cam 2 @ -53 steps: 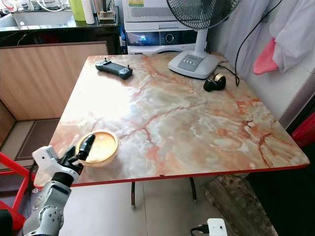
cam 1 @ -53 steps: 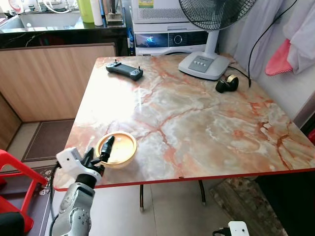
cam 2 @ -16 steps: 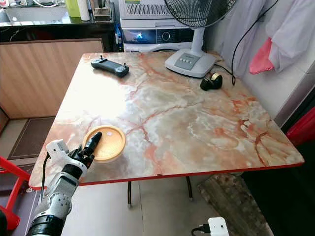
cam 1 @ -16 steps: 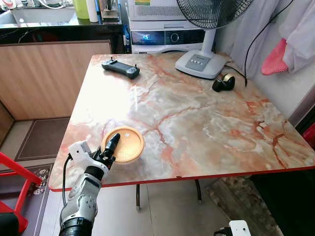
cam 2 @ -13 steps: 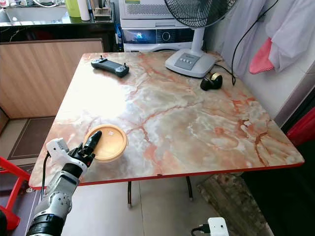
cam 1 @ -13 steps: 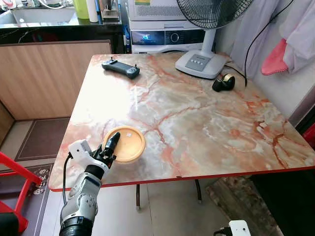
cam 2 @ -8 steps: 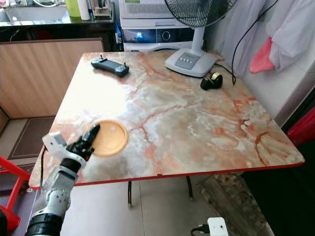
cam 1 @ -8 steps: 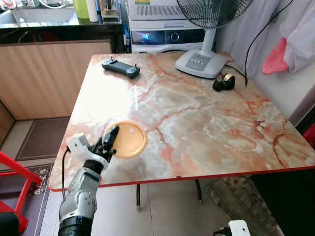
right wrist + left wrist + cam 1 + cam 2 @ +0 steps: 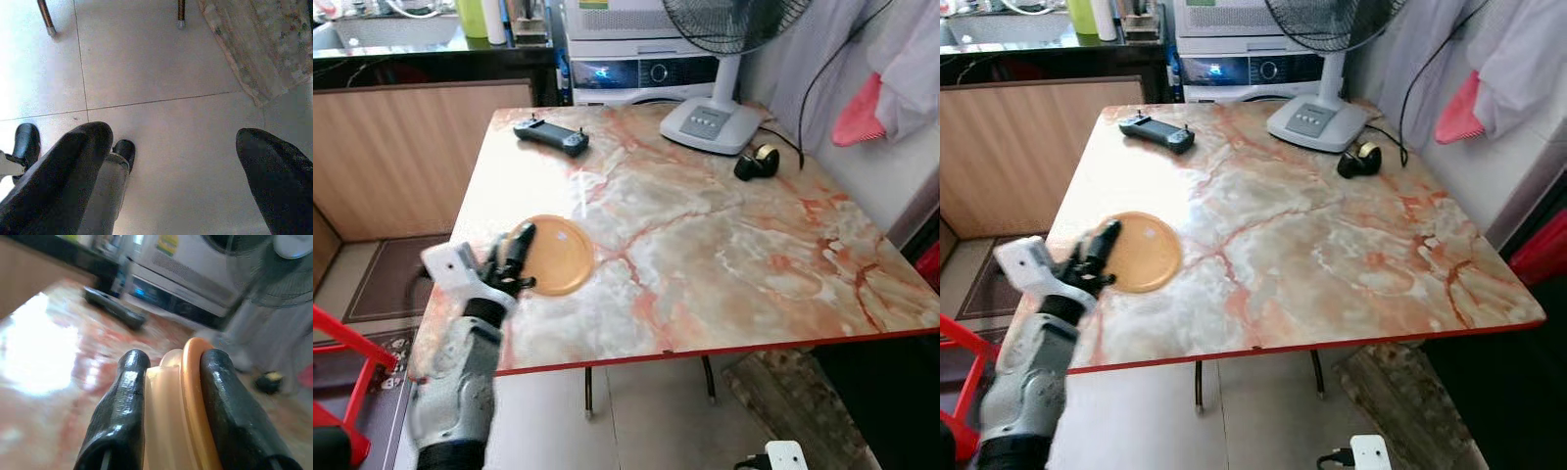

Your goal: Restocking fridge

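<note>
1 orange bowl [image 9: 554,254], pinched by its rim in the left gripper [image 9: 517,257] jaws, tilts over the tabletop [image 9: 724,245] near edge, probably for carrying fridgeward; the right gripper [image 9: 176,161], jaws wide, hangs above the floor [image 9: 161,58].

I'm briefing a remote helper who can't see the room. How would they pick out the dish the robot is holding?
On the marble table, look to its near left corner. There the left end effector grips an orange dish by its rim; it is the table's one round, orange thing.
</note>
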`<state>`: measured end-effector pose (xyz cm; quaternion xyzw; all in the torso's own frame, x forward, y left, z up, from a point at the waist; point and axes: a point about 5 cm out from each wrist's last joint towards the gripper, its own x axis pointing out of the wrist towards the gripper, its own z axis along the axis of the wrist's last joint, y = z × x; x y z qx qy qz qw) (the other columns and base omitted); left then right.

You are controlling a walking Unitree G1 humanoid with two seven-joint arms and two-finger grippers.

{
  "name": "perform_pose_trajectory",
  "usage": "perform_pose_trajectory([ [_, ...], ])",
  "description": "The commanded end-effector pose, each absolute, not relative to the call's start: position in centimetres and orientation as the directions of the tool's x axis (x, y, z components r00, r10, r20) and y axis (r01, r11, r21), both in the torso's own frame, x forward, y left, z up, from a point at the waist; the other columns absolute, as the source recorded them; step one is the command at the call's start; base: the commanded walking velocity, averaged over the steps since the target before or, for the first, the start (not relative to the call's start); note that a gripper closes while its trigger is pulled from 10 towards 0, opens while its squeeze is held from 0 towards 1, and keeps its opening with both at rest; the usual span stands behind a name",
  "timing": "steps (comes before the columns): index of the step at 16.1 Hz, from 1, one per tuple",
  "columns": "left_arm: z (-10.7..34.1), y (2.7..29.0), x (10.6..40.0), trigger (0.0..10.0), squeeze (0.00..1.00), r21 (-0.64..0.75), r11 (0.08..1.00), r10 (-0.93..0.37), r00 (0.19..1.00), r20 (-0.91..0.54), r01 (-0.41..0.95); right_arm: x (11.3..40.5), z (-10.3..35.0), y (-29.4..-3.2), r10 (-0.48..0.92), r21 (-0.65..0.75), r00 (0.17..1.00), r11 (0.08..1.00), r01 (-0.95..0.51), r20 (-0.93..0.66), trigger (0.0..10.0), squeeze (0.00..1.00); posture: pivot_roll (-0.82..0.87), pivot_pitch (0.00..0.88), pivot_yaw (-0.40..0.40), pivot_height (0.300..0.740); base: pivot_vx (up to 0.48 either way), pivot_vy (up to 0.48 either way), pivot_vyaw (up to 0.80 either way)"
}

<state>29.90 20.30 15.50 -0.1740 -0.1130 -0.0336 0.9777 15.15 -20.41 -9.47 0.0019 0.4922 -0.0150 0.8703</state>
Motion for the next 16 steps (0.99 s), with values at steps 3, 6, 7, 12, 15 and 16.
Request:
perform_pose_trajectory([
  [3,16.9,21.6,29.2,10.0,0.0,0.02,1.0,0.008,0.973,0.229,-0.013,14.9,-9.6,-20.4,-0.038,-0.01,0.516,0.998,0.056,-0.856,10.0,0.0,0.07,0.0,-0.006,0.74,0.0,0.0,0.0],
  [6,17.3,21.8,29.2,10.0,0.0,0.149,0.988,0.014,0.972,0.233,-0.05,14.9,-9.5,-20.4,-0.04,-0.012,0.516,0.998,0.057,-0.855,10.0,0.0,0.07,0.0,-0.009,0.74,0.0,0.0,0.0],
  [7,17.3,21.6,29.3,10.0,0.0,0.207,0.977,-0.002,0.974,0.228,-0.046,14.9,-9.5,-20.4,-0.04,-0.011,0.518,0.998,0.058,-0.855,10.0,0.0,0.07,0.0,-0.009,0.74,0.0,0.0,0.0],
  [12,17.4,21.2,29.5,10.0,0.0,0.273,0.96,-0.008,0.972,0.235,-0.059,15.0,-9.5,-20.5,-0.047,-0.013,0.52,0.998,0.069,-0.853,10.0,0.0,0.07,0.0,-0.007,0.74,0.0,0.0,0.0],
  [15,17.4,20.8,29.6,10.0,0.0,0.274,0.96,-0.009,0.971,0.24,-0.059,14.9,-9.5,-20.5,-0.046,-0.015,0.513,0.998,0.065,-0.857,10.0,0.0,0.07,0.0,-0.009,0.74,0.0,0.0,-0.2],
  [16,17.4,20.7,29.6,10.0,0.0,0.276,0.959,-0.01,0.97,0.242,-0.059,14.9,-9.6,-20.5,-0.045,-0.017,0.511,0.998,0.059,-0.859,10.0,0.0,0.07,0.0,-0.009,0.74,0.0,0.0,-0.56],
])
